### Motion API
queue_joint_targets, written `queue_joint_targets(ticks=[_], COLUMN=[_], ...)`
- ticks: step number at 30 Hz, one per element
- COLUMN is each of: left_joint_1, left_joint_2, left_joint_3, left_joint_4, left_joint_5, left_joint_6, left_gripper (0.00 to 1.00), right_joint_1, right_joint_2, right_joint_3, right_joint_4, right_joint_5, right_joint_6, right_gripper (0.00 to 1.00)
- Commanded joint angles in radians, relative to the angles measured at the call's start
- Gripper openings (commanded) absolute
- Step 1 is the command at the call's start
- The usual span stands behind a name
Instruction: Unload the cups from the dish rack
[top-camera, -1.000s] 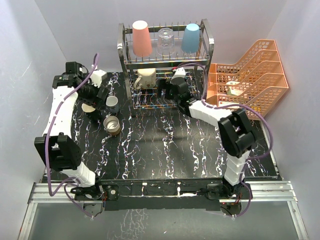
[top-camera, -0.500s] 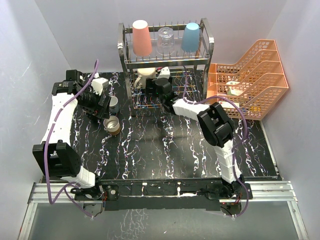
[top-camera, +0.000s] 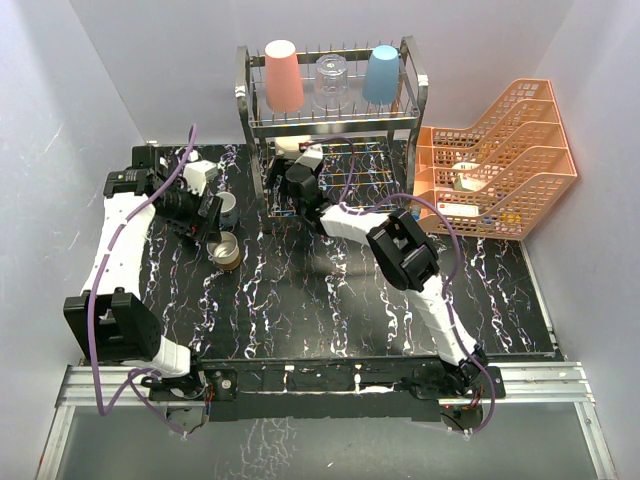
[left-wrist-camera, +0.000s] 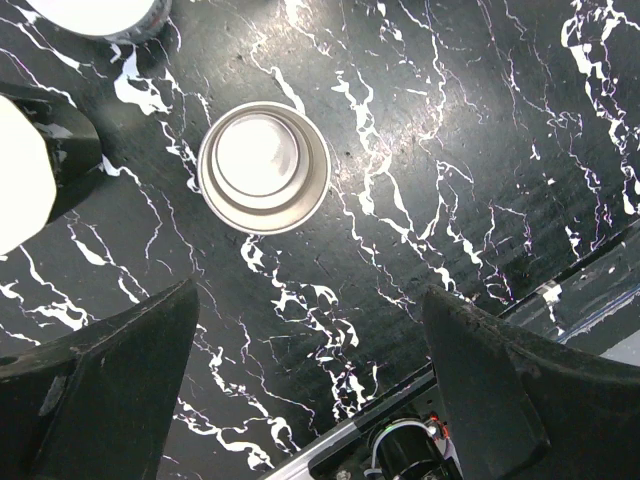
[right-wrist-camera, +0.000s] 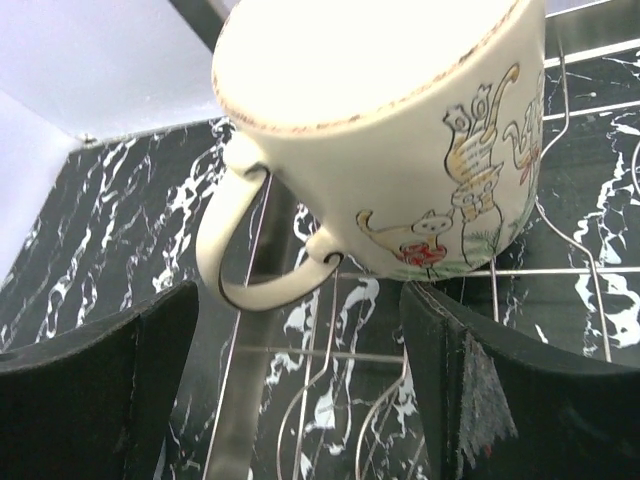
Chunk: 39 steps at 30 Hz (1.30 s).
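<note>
The chrome dish rack (top-camera: 412, 95) stands at the back. Its top tier holds a salmon-pink tumbler (top-camera: 283, 76), a clear glass (top-camera: 331, 83) and a light-blue tumbler (top-camera: 381, 75), all upside down. The cream mug (top-camera: 291, 149) with cat drawings (right-wrist-camera: 400, 130) sits on the lower tier. My right gripper (top-camera: 291, 183) (right-wrist-camera: 300, 380) is open just below it, not touching it. My left gripper (top-camera: 205, 218) (left-wrist-camera: 310, 400) is open and empty above the table. The brownish metallic cup (top-camera: 226, 250) (left-wrist-camera: 263, 167) and the small grey cup (top-camera: 227, 205) stand on the table beside it. The black cup (left-wrist-camera: 45, 160) shows only at the edge of the left wrist view.
Orange plastic lattice trays (top-camera: 500, 150) stand at the right of the rack. The rack's wire prongs (right-wrist-camera: 330, 370) run under my right gripper. The black marbled table (top-camera: 330, 300) stretches in front. Grey walls close in the left and right sides.
My right arm has swung left along the rack's lower tier, from its right end to the cream mug. My left gripper has shifted slightly toward the front, over the cups on the table.
</note>
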<state>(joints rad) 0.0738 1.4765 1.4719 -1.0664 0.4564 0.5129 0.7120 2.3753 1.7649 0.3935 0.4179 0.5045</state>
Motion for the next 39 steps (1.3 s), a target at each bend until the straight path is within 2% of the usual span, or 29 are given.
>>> queue_joint_targets(ticks=[1, 11, 19, 22, 27, 31, 34, 39], left_joint_1=[0.0, 0.0, 0.001, 0.001, 0.001, 0.0, 0.001, 0.001], left_joint_2=[-0.054, -0.061, -0.063, -0.072, -0.086, -0.091, -0.1, -0.104], left_joint_3=[-0.046, -0.058, -0.073, -0.08, -0.087, -0.086, -0.087, -0.096], left_joint_4=[0.004, 0.035, 0.05, 0.054, 0.06, 0.064, 0.065, 0.069], left_joint_5=[0.03, 0.046, 0.044, 0.044, 0.051, 0.062, 0.066, 0.061], left_joint_6=[0.001, -0.02, -0.022, -0.022, -0.022, -0.025, -0.027, -0.019], left_gripper=[0.91, 0.91, 0.91, 0.91, 0.91, 0.91, 0.91, 0.91], right_joint_1=[0.001, 0.008, 0.003, -0.015, -0.064, -0.118, -0.154, -0.171], right_joint_2=[0.046, 0.182, 0.109, 0.043, -0.086, -0.154, -0.19, -0.212], right_joint_3=[0.142, 0.36, 0.267, 0.168, -0.045, -0.145, -0.178, -0.17], right_joint_4=[0.012, -0.134, -0.165, -0.138, -0.023, 0.015, 0.007, -0.036], right_joint_5=[0.087, 0.156, 0.275, 0.277, 0.18, 0.023, -0.094, -0.196], right_joint_6=[0.072, 0.185, 0.165, 0.156, 0.135, 0.064, -0.008, -0.159], right_gripper=[0.83, 0.72, 0.44, 0.4, 0.39, 0.41, 0.49, 0.67])
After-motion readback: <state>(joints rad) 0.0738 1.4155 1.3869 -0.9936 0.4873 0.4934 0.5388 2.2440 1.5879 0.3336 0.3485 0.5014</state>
